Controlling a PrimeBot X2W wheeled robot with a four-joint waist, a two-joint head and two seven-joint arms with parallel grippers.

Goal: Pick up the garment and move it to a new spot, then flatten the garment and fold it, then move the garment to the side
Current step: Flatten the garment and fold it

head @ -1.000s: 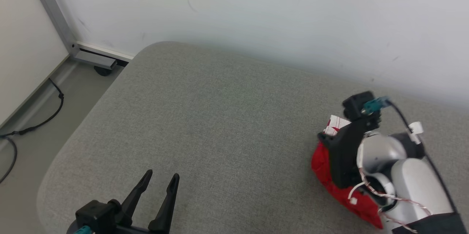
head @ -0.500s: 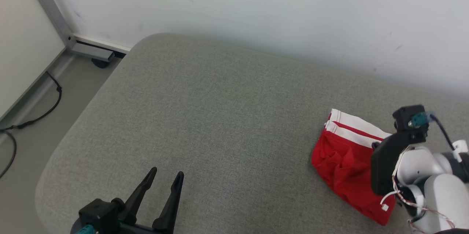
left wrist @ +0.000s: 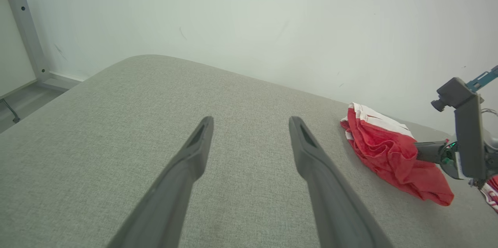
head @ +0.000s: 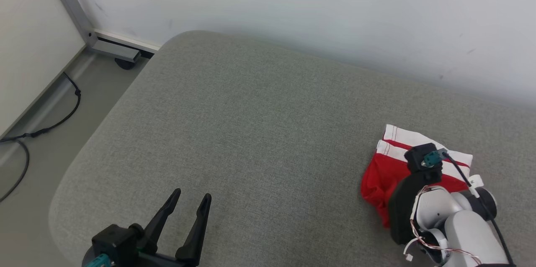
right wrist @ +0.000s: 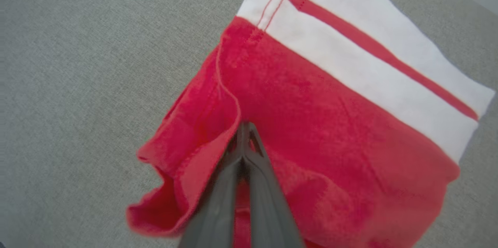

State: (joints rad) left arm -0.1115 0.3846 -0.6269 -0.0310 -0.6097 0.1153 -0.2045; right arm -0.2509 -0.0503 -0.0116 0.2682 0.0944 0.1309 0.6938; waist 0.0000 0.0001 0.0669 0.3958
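Right fingers (right wrist: 268,197) come down shut and empty onto the garment (right wrist: 330,123), left fingers (head: 196,227) gape empty, so it may slip free once lifted

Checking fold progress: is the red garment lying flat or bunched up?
Bunched. The red garment lies rumpled on the grey cushion, red part rucked into ridges; the white striped band looks flat.

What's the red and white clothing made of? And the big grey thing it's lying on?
The garment looks like soft, matte cloth, perhaps cotton knit: it rumples into floppy folds and shows stitched seams. The grey surface looks like matte woven upholstery fabric, with a fine speckled weave and a rounded, padded-looking corner.
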